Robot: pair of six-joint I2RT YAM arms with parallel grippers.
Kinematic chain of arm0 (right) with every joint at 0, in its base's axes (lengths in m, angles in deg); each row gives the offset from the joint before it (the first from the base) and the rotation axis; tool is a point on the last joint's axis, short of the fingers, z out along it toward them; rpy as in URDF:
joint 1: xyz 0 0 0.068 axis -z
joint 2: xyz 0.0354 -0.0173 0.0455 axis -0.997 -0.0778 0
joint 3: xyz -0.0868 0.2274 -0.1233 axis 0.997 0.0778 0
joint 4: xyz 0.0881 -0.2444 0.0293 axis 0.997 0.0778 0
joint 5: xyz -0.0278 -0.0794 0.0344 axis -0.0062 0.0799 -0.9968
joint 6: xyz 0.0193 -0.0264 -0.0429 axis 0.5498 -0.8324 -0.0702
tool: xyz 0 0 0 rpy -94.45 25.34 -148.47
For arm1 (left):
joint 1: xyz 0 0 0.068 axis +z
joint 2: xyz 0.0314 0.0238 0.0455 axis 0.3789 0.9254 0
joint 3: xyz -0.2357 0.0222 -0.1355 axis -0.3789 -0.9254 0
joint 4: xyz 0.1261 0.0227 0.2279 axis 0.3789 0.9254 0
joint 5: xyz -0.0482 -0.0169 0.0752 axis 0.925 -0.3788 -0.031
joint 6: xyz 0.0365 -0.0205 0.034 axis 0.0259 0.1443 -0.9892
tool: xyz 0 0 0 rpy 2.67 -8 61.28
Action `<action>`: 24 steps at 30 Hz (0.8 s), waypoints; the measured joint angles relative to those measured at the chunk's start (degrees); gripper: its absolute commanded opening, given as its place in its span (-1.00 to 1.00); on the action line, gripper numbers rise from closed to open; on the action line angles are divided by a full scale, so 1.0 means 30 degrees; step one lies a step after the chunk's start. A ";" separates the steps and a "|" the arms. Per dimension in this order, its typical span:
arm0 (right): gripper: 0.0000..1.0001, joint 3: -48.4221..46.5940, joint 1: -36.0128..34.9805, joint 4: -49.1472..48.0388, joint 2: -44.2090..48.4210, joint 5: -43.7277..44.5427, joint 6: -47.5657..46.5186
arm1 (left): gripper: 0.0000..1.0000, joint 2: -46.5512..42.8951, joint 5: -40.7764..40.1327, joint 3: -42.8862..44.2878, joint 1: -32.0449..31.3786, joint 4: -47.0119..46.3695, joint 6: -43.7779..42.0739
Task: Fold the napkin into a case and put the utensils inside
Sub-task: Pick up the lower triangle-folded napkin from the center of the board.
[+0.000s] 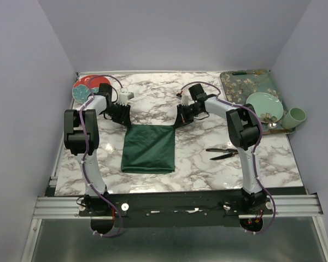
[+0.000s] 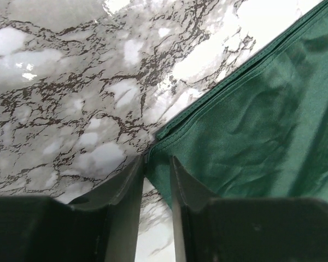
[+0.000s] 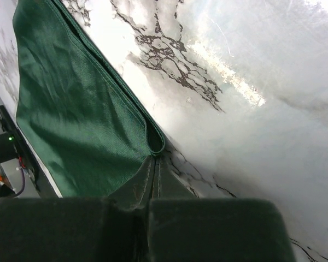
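Plainly the napkin (image 1: 148, 148) lies centre frame, folded square; the right gripper (image 3: 154, 161) is pressed closed at its upper right corner, cloth caught or not I cannot tell; the left gripper (image 2: 156, 161) stands slightly apart astride the upper left corner; uneven holds could skew the fold; the utensils (image 1: 223, 153) wait just right, unobstructed; plates (image 1: 83, 87) and tray (image 1: 235, 87) occupy the upper corners.
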 measured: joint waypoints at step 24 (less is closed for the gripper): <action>-0.99 0.0692 -0.0430 -0.0299 0.2492 -0.0342 -0.3213 | 0.46 -0.2157 0.0772 -0.1260 -0.0029 -0.0131 -0.1064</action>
